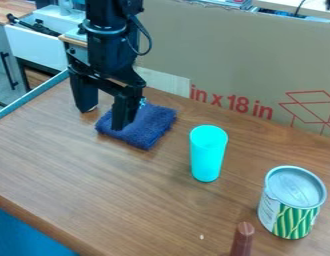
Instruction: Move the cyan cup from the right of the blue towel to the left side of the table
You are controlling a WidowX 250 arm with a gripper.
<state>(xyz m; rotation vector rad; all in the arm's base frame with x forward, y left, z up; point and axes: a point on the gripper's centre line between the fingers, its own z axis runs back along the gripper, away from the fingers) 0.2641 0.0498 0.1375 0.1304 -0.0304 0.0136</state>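
The black gripper [104, 118] hangs at the upper left over the wooden table, its two fingers spread wide and open. One finger is left of a folded dark blue cloth [144, 129], and the other stands in front of the cloth's left part, hiding some of it. Whether that finger touches the cloth I cannot tell. Between the fingers I see bare table and the cloth's left corner. To the right of the cloth, a turquoise cup [208, 155] stands upright.
A can with a green-striped label [291, 202] stands at the right. A brown rod-like object [242, 240] rises at the bottom edge. Behind the wooden table [114, 200] stands a large cardboard sheet [248, 55] with red print. A blue-grey rail [34, 95] borders the left side.
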